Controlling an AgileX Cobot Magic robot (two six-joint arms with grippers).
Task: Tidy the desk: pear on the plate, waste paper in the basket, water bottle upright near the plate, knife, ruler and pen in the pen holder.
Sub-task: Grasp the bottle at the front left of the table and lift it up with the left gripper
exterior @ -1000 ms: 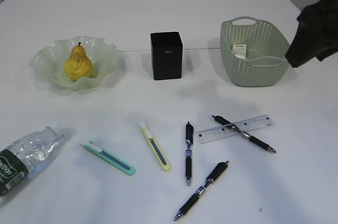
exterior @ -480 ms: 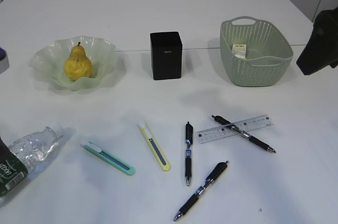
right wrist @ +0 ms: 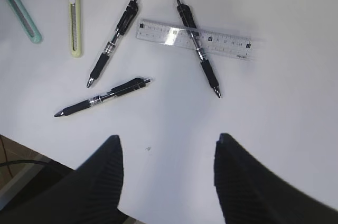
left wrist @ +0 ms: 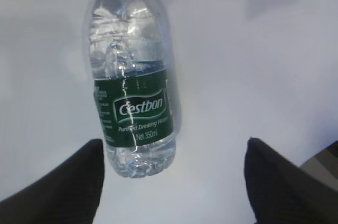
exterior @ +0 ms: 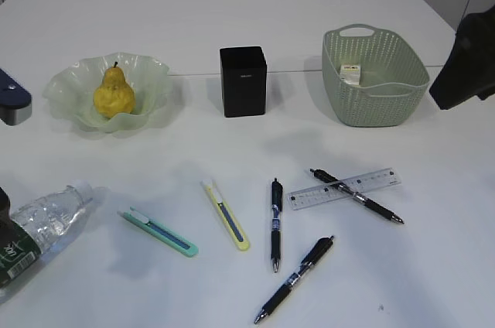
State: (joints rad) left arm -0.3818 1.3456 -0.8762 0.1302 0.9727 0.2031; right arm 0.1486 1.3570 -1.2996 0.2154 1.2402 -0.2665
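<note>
The yellow pear point(exterior: 114, 94) sits in the glass plate point(exterior: 157, 73). The waste paper point(exterior: 351, 73) lies in the green basket point(exterior: 377, 104). The water bottle point(exterior: 42, 227) lies on its side at the front left. In the left wrist view my left gripper point(left wrist: 171, 182) is open just above the bottle's base point(left wrist: 132, 76). A teal knife point(exterior: 158, 233), a yellow knife point(exterior: 227, 214), three black pens point(exterior: 275, 223) and a clear ruler point(exterior: 345, 189) lie in front of the black pen holder point(exterior: 244, 80). My right gripper point(right wrist: 169, 139) is open and empty, high above the pens point(right wrist: 113, 42) and ruler point(right wrist: 193, 38).
My right arm point(exterior: 468, 61) hangs at the right edge beside the basket. Part of my left arm point(exterior: 11, 100) shows at the left edge next to the plate. One pen point(exterior: 357, 196) lies across the ruler. The table's front edge shows in the right wrist view point(right wrist: 31, 155).
My right arm has pulled back a little from the basket. My left arm has come in at the left edge, over the bottle. The objects have not moved.
</note>
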